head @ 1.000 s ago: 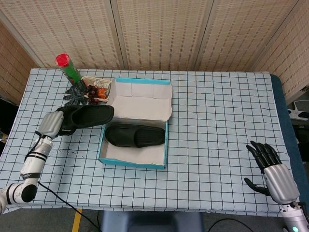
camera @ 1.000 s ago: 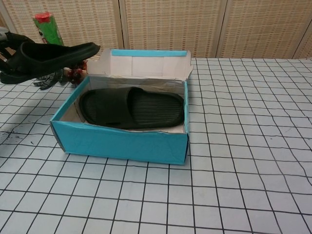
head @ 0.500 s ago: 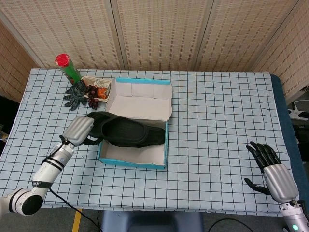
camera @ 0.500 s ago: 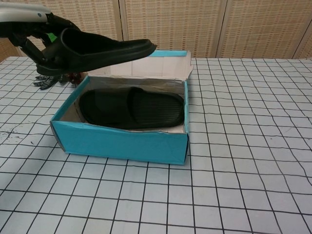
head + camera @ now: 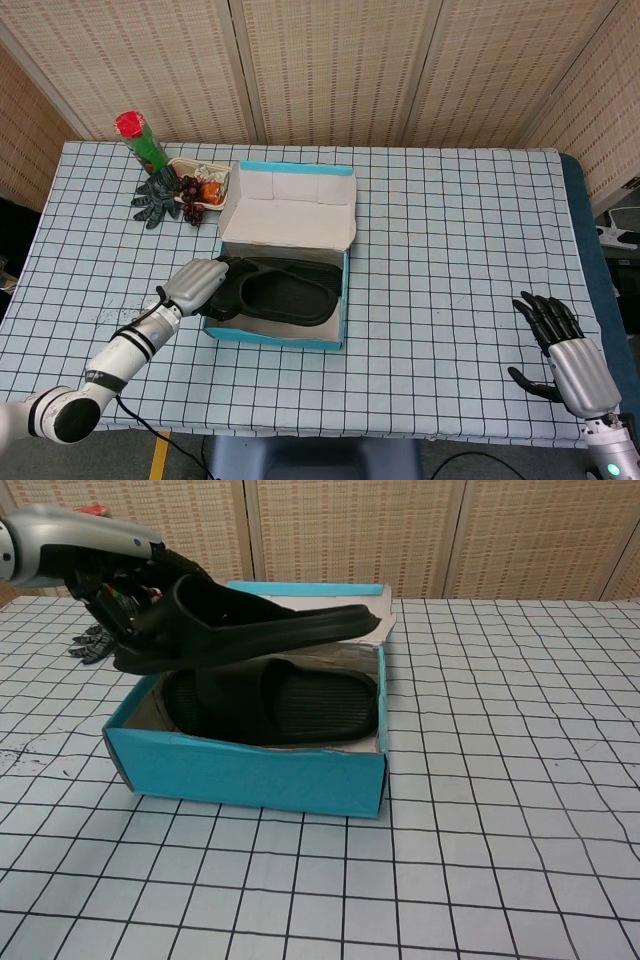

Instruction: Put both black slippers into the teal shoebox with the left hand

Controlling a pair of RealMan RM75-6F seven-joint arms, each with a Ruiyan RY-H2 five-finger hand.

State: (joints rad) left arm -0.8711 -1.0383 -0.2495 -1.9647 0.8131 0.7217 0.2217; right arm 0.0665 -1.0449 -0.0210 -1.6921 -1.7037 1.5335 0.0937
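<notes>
We advise the left robot hand (image 5: 95, 565), grasping the second slipper (image 5: 250, 630), lower it level into the teal shoebox (image 5: 250, 770) beside the first slipper (image 5: 290, 705).

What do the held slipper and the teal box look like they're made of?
Held slipper: probably moulded foam or rubber; matte black, one piece, ribbed footbed like its mate in the box. Teal shoebox: apparently cardboard; thin walls, pale unprinted inside, upright flap lid.

A counter (image 5: 450, 230) under a white cloth with a black grid stands against woven tan screen panels (image 5: 330, 70), evenly lit; grey floor beneath its front edge.
</notes>
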